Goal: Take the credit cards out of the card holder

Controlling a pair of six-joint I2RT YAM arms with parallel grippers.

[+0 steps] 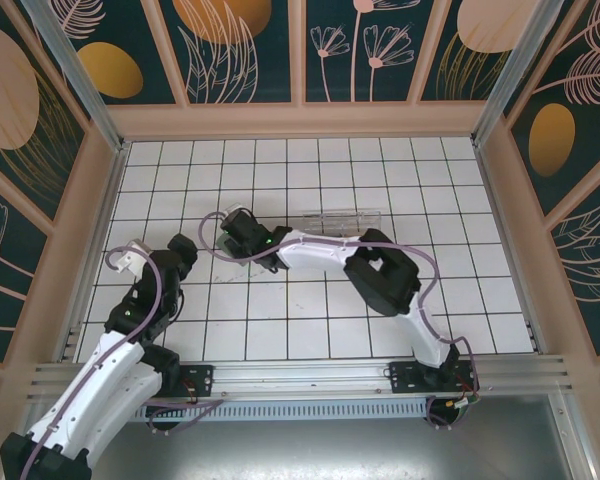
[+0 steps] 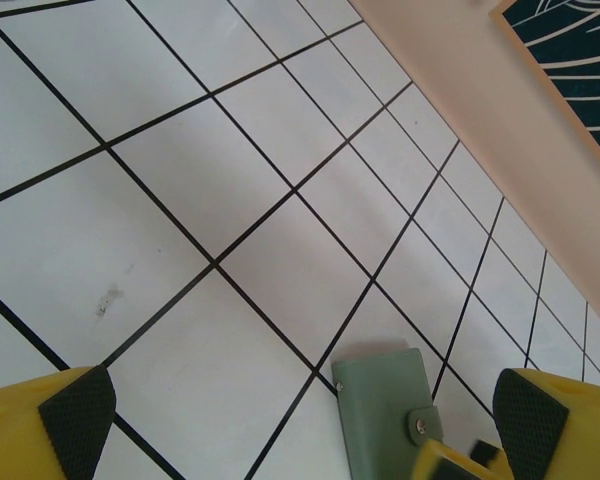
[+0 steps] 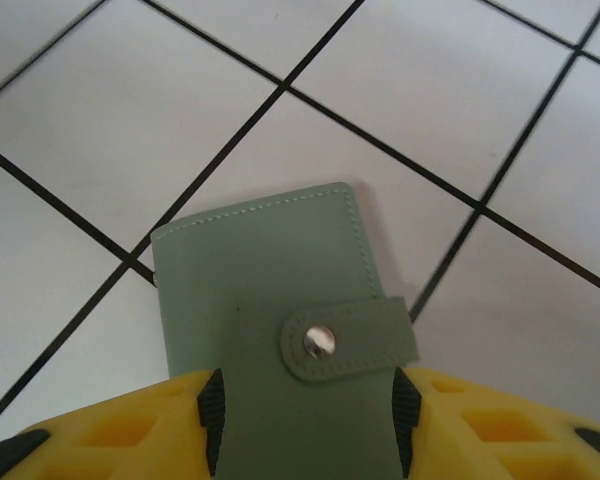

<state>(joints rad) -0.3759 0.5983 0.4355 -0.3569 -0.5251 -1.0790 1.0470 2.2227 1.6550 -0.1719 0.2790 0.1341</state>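
Note:
The card holder is a grey-green wallet lying flat on the white tiles, closed by a snapped tab. My right gripper is closing on it, with its black pads near both long edges. The card holder lies near the lower edge of the left wrist view, where a yellow fingertip of the right gripper overlaps it. My left gripper is open and holds nothing, just left of the wallet. From above, the right gripper covers the wallet and the left gripper sits close beside it. The credit cards are hidden inside.
A clear plastic box lies on the tiles just behind the right arm. Wooden walls enclose the tiled floor at the back and both sides. A metal rail runs along the near edge.

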